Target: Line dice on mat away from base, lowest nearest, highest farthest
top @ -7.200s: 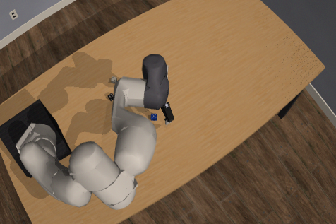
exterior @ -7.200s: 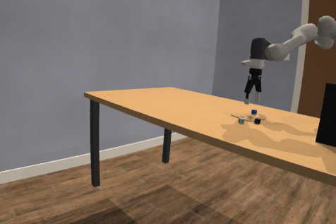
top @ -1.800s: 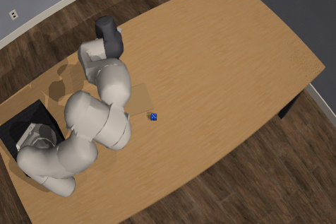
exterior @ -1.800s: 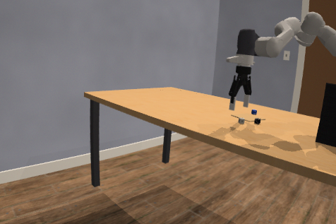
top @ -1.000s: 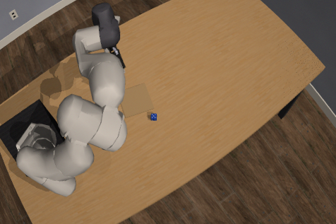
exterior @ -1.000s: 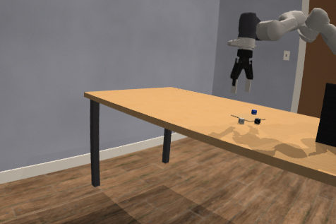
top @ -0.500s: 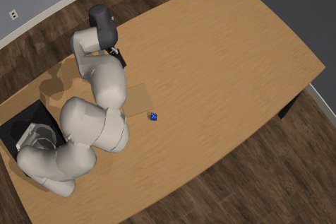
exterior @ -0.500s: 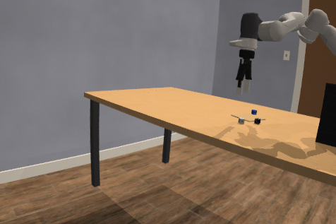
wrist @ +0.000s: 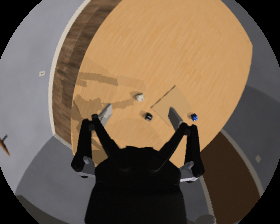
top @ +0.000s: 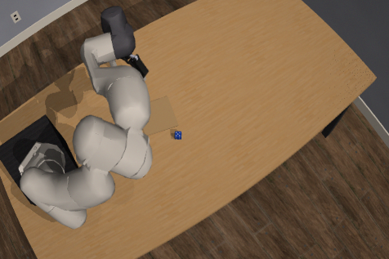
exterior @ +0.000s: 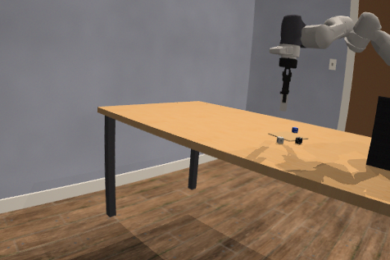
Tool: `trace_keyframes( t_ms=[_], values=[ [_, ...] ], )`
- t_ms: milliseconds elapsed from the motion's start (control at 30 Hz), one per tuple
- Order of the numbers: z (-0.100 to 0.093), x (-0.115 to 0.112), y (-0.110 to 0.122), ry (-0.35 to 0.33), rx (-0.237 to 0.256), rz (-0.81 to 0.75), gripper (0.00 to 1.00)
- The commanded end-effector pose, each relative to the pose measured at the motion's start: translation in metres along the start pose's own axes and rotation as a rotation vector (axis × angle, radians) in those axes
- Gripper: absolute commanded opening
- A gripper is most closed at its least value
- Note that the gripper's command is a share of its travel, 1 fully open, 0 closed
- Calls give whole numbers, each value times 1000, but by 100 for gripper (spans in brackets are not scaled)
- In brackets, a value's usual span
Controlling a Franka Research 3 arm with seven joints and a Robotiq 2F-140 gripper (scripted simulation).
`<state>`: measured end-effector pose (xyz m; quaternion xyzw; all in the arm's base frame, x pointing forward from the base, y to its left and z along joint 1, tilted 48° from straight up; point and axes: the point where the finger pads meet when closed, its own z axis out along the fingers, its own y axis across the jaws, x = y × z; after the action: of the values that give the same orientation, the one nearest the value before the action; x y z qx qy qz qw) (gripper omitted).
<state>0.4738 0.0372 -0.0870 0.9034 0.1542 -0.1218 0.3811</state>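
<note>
My gripper (exterior: 283, 105) (wrist: 140, 110) is open and empty, high above the table. The thin tan mat (top: 163, 115) (wrist: 165, 103) lies on the table, partly hidden by the arm in the top view and by a finger in the wrist view. The blue die (top: 178, 135) (exterior: 295, 130) (wrist: 194, 117) is off the mat, near a corner, with several light pips on top. The white die (exterior: 280, 140) (wrist: 139, 97) and the black die (exterior: 299, 140) (wrist: 149, 117) are off the mat on its other side, apart from each other. Their numbers are too small to read.
The arm (top: 128, 97) hides part of the table in the top view. A black block (top: 30, 134) (exterior: 381, 134) stands by the robot's base. The table's long edge (exterior: 229, 155) runs past the white and black dice. Arm shadows fall near them.
</note>
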Motion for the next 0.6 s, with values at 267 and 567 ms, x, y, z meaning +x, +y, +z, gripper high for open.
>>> trace_keyframes(
  t_ms=[267,567],
  values=[
    [3,-7,-3,-8,-1,-303,100],
    [3,-7,-3,-8,-1,-321,100]
  ],
)
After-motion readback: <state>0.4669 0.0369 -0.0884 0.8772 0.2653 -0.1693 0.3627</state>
